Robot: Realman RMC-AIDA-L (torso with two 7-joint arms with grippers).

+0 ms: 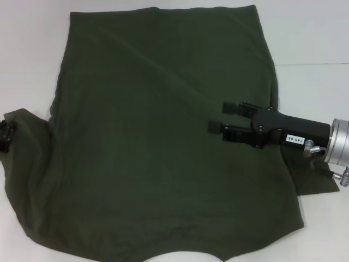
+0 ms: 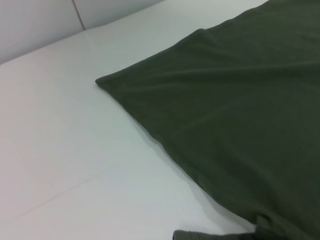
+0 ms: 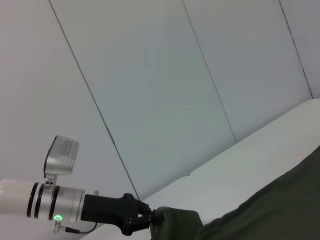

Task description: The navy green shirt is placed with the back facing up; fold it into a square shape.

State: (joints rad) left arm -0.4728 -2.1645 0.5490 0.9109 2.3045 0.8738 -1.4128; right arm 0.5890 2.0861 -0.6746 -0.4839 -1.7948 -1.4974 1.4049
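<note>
Navy green shirt (image 1: 163, 147) spread plain side up on the white tabletop (image 1: 316, 38). Left pincer (image 1: 6, 136) clamps the left sleeve; right pincer (image 1: 222, 117), fingers apart, hovers over the right half. The fold likely needs fabric drawn taut, edges aligned.

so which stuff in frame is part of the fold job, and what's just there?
In the job:
- navy green shirt, plain side up, spread on the table
- left gripper, shut on the shirt's left edge
- right gripper, open, over the shirt's right side

Just there:
- white table
- panelled wall
</note>
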